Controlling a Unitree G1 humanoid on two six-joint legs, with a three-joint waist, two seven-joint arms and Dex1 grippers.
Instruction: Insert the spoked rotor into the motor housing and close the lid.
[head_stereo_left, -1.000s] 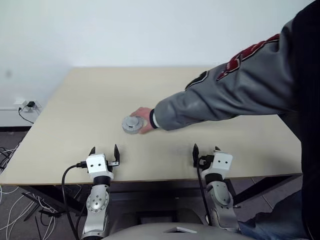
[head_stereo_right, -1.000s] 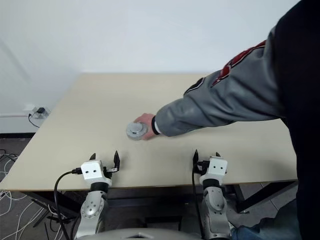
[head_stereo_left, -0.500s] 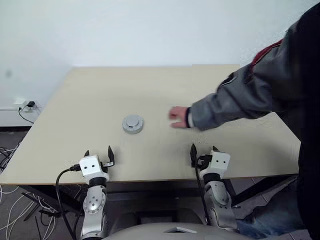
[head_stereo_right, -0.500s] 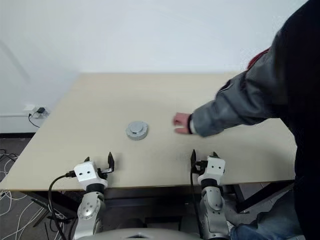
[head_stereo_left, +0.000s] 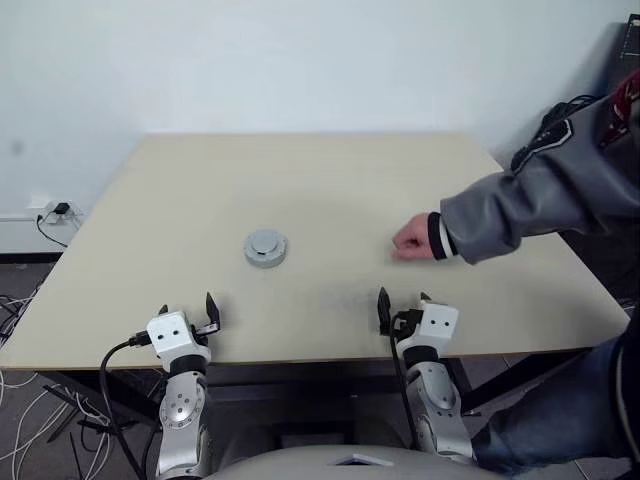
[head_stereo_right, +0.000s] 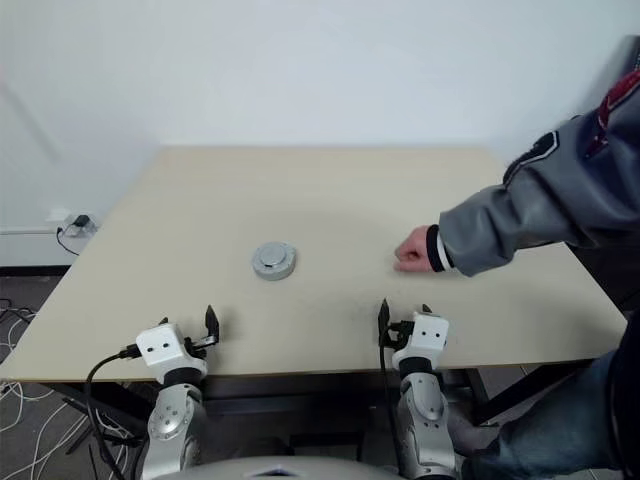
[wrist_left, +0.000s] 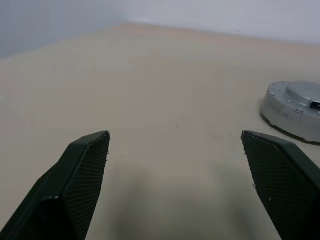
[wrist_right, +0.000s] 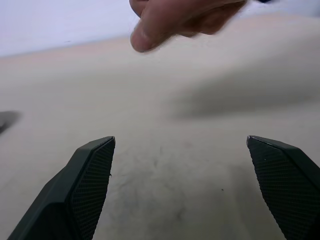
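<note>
Silver-grey and round, the motor housing (head_stereo_left: 266, 248) sits with its lid (wrist_left: 304, 95) on, mid-worktop, well ahead of my left tool (head_stereo_left: 185, 309), whose fingers gape wide and empty. My right tool (head_stereo_left: 402, 302) hovers at the near edge of the beige worktop (head_stereo_left: 200, 190), spread wide too. A person's hand (head_stereo_left: 411, 241) in a grey sleeve (head_stereo_left: 520, 205) hangs just beyond it.

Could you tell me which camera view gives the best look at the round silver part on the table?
The left wrist view: the silver part is close there, showing its raised centre and stepped rim, though the frame edge cuts it off. The two eye views show it whole but small, a grey disc mid-table, beyond the left gripper.
</note>
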